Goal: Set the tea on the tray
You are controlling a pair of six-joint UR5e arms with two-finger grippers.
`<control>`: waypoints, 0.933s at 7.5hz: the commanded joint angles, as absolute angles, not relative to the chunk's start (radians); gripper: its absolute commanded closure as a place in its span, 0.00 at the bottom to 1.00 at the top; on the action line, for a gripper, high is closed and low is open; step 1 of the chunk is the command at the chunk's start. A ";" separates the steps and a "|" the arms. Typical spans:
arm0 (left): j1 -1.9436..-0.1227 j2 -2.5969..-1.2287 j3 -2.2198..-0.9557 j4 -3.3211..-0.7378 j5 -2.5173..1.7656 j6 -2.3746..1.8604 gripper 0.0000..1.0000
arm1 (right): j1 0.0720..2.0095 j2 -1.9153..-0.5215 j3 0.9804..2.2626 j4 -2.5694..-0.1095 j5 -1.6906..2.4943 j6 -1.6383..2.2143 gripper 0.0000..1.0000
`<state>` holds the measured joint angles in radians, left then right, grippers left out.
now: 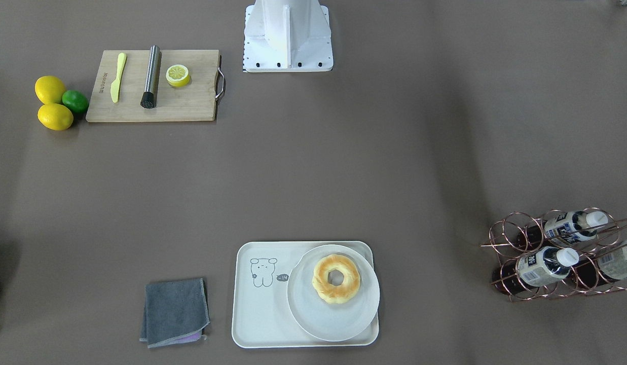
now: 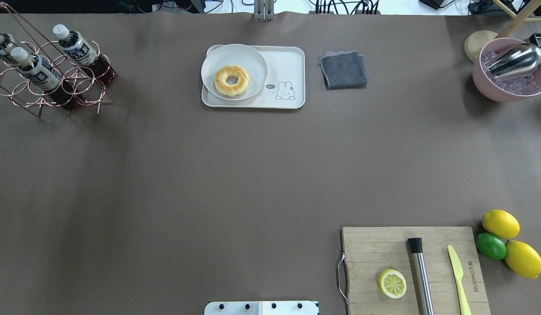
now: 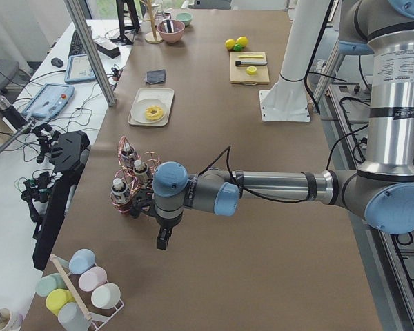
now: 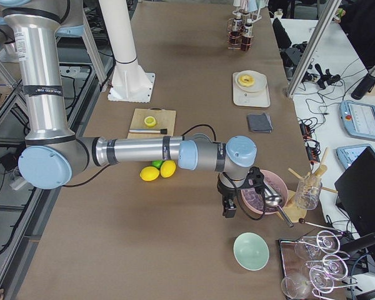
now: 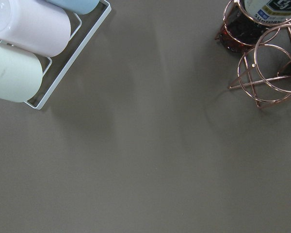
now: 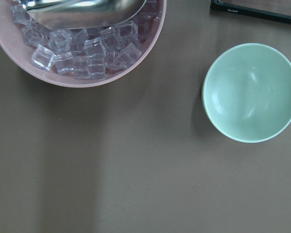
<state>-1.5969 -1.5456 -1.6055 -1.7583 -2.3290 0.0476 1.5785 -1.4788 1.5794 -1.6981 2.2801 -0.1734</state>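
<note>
Your left gripper hangs near the copper wire rack in the worktop's far left corner, where the tea lies cradled beside two twin bottles. Whether its jaws, or those of the right gripper by the far right corner, are open or closed cannot be told. Draw the bottle out askew and a ring may snag it and drag the rack, while the plate crowding the tray at mid far edge leaves little room.

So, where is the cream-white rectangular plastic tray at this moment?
In the overhead exterior view the cream-white tray lies centrally near the top edge, a round white plate on its left part and a folded grey cloth beside its right end.
</note>
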 commanded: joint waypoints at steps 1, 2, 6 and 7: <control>-1.597 -1.542 -1.608 -1.756 -2.324 0.046 0.02 | 1.580 -1.485 1.582 -1.697 2.284 -0.173 0.00; -1.597 -1.540 -1.606 -1.758 -2.329 0.046 0.02 | 1.580 -1.489 1.586 -1.697 2.284 -0.173 0.00; -1.597 -1.540 -1.603 -1.759 -2.327 0.048 0.02 | 1.578 -1.497 1.588 -1.695 2.283 -0.173 0.00; -1.597 -1.540 -1.601 -1.761 -2.329 0.046 0.02 | 1.580 -1.497 1.588 -1.695 2.283 -0.173 0.00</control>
